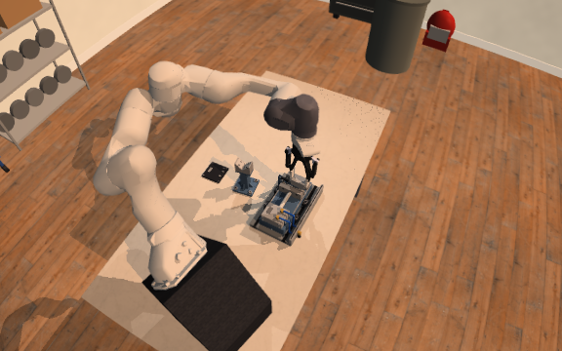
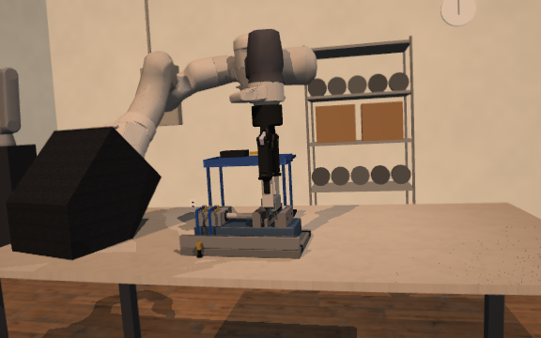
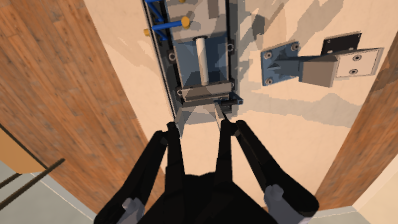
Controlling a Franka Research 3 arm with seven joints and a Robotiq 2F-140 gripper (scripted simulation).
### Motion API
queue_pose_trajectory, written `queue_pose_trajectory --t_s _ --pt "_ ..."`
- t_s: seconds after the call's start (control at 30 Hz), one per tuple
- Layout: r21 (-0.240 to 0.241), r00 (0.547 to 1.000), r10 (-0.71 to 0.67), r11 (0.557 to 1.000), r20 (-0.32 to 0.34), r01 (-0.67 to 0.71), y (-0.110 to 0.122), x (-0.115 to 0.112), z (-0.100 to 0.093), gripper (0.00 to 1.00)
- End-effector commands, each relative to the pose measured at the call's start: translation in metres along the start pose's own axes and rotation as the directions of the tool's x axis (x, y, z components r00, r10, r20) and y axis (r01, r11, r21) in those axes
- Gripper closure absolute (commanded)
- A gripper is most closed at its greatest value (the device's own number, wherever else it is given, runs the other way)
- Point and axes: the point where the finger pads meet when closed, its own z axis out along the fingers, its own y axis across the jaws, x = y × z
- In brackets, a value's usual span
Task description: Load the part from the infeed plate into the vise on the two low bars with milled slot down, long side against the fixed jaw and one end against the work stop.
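Note:
My gripper (image 1: 301, 176) (image 2: 269, 192) (image 3: 199, 110) points down over the fixed-jaw end of the vise (image 2: 239, 242) (image 3: 187, 64) and is shut on the part. The part (image 2: 275, 202) is a light grey block, held low at the jaws. In the exterior view its upper portion shows above the moving jaw (image 2: 257, 219) (image 3: 206, 92) and the fixed jaw (image 2: 285, 216). Its lower portion is hidden, so contact with the bars, fixed jaw or work stop cannot be told. The slot is not visible. The jaws stand apart.
The air cylinder (image 2: 214, 216) and blue hoses (image 3: 167, 25) are at the vise's other end. Beside the vise stands the V-block (image 1: 244, 167) (image 3: 318, 71) on a post with a blue foot (image 3: 280, 61). The black infeed plate (image 1: 215, 172) (image 3: 341, 44) lies beyond it, with no block on it.

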Motion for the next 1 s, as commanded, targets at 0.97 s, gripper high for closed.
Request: queue_pose_trajectory --t_s 0.97 --pt "0.003 1.0 -0.008 1.0 0.004 0.008 0.0003 -0.0031 0.003 1.0"
